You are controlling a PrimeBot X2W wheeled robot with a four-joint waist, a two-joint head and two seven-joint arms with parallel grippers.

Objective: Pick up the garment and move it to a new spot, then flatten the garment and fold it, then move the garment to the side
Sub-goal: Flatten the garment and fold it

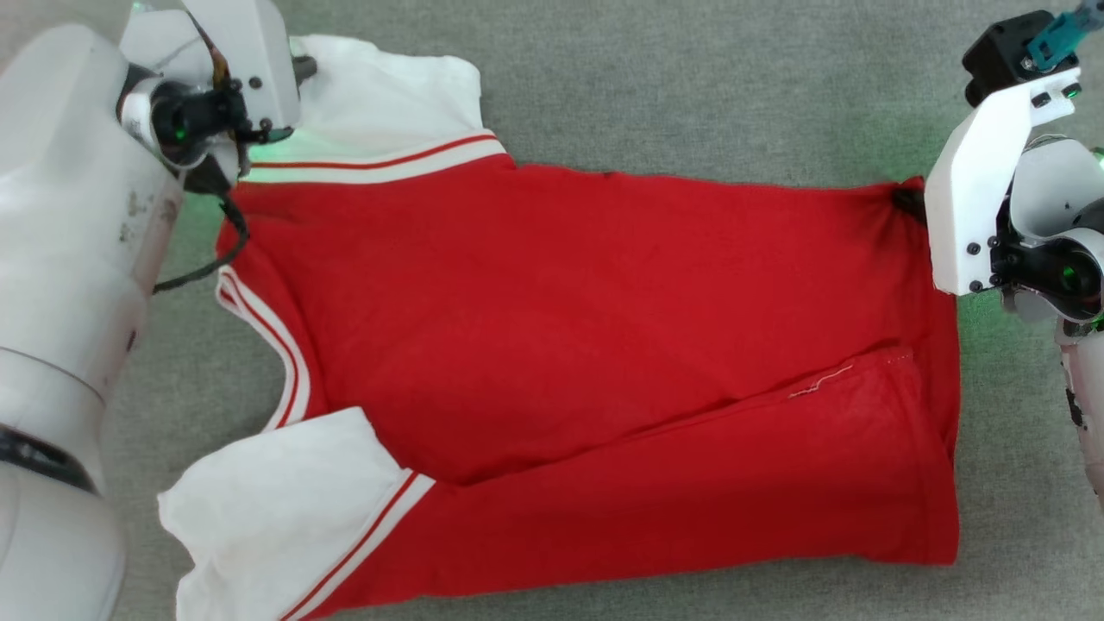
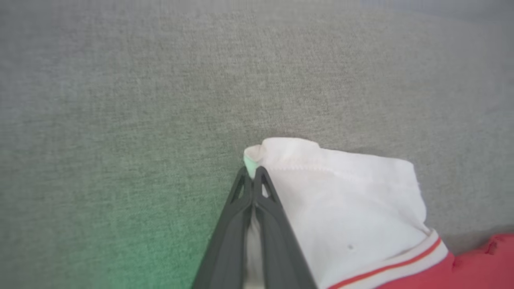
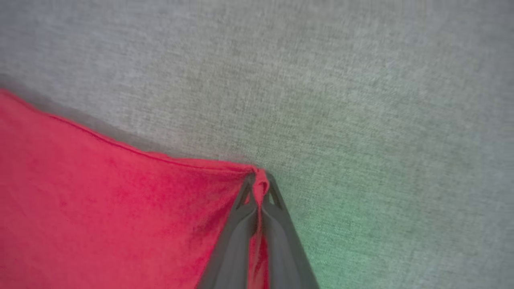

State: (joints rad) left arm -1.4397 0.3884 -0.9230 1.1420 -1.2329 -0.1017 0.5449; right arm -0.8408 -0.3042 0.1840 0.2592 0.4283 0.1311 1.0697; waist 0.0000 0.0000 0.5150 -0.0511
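The red garment [image 1: 595,345] lies spread across the grey cloth surface, its neck end toward the left and its hem toward the right. No lettering shows on the upturned side. My left gripper [image 2: 252,172] is shut on the edge of the far white sleeve [image 2: 345,208], at the upper left of the head view [image 1: 302,69]. My right gripper [image 3: 260,180] is shut on the far red hem corner [image 3: 225,172], at the right in the head view [image 1: 910,203]. The near edge of the body is folded over, forming a long red flap [image 1: 690,492]. The near white sleeve [image 1: 276,509] lies at the lower left.
Grey woven fabric [image 1: 690,86] covers the whole work surface around the shirt. My pale left forearm [image 1: 60,259] fills the left edge of the head view, with a black cable hanging beside it. Green light from both wrists tints the cloth nearby.
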